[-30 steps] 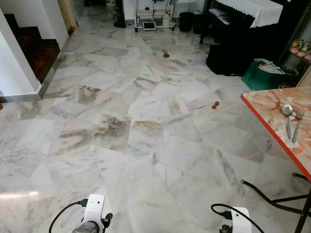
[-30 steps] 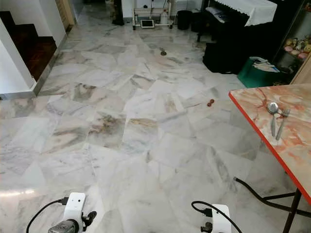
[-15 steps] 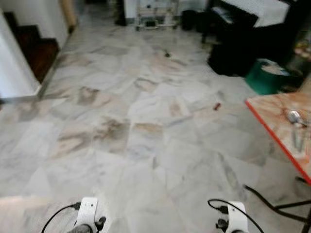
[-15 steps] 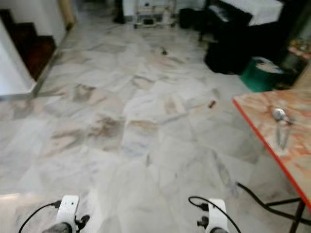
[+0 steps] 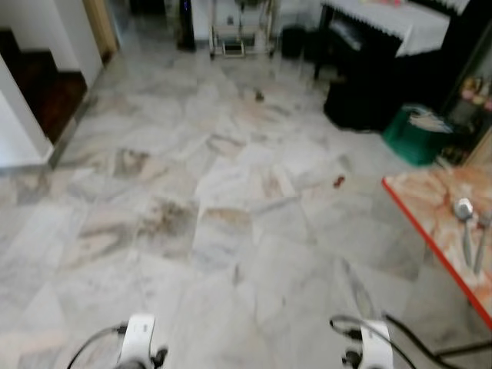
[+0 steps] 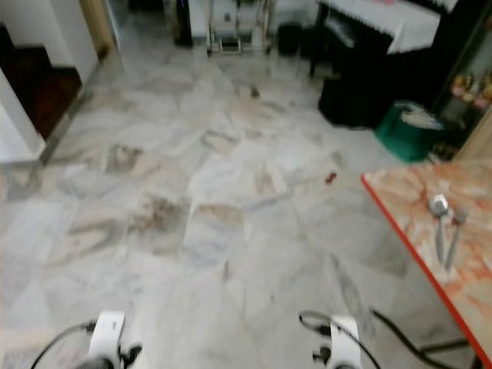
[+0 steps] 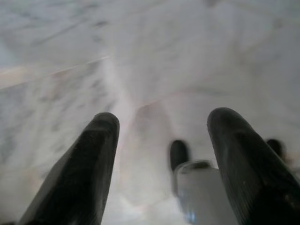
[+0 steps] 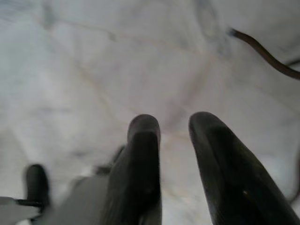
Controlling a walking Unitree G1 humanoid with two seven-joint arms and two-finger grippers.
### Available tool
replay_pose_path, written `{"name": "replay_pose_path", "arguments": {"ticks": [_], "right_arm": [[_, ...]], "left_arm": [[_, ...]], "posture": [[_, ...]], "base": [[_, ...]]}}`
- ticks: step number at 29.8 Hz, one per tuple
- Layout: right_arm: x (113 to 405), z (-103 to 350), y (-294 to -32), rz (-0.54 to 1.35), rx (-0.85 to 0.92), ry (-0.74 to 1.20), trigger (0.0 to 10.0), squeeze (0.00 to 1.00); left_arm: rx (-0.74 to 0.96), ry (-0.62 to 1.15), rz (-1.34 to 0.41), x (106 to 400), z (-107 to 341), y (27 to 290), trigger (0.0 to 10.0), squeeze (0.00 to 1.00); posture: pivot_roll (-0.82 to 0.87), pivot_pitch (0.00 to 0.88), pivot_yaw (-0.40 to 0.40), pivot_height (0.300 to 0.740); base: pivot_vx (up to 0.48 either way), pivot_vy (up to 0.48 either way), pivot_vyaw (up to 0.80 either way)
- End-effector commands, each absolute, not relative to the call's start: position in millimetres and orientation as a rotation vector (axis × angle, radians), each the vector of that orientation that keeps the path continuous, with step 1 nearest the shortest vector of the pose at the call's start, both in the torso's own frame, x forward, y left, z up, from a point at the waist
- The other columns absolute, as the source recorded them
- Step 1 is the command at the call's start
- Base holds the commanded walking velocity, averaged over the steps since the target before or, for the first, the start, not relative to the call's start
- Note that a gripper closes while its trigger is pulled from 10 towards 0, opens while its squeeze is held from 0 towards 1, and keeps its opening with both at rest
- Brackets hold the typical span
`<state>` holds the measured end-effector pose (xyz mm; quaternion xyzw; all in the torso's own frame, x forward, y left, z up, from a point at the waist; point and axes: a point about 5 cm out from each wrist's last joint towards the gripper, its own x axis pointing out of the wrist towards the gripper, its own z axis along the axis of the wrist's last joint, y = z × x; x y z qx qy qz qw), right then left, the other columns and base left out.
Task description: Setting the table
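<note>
Spoon beside fork on table; left gripper wide open, empty; right gripper slightly parted, empty; no legible writing.

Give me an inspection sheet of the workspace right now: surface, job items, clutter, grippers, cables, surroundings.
Surface: orange marbled table with a red edge, at the robot's right.
Job's things: spoon and fork lying side by side on the table.
Clutter: small red-brown object on the marble floor; the picture is too blurred to name it.
Grippers: left gripper open, holding nothing, above the floor; right gripper empty, fingers slightly apart, above the floor.
Cables: dark cable at the camera on each gripper.
Surroundings: green bin, dark furniture with a white cloth, stairs at left.
</note>
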<state>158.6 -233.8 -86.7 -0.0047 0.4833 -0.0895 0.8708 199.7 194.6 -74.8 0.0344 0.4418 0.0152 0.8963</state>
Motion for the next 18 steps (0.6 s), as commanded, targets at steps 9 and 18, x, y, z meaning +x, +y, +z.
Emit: {"name": "replay_pose_path", "arguments": {"ticks": [9,18], "right_arm": [[164.9,-84.9,-229.9,-0.182,0.000,0.990,10.0,0.00],[166.6,-83.0,-231.0,-0.203,-0.008,0.940,10.0,0.00]], "left_arm": [[0.087,0.909,0.043,199.7,-73.9,199.7,10.0,0.00],[0.099,0.907,0.030,200.1,-74.0,197.3,10.0,0.00]], "posture": [[0.08,0.000,-0.026,0.740],[0.07,0.000,-0.023,0.740]], "base": [[0.131,0.000,0.00],[0.000,0.000,0.00]]}}
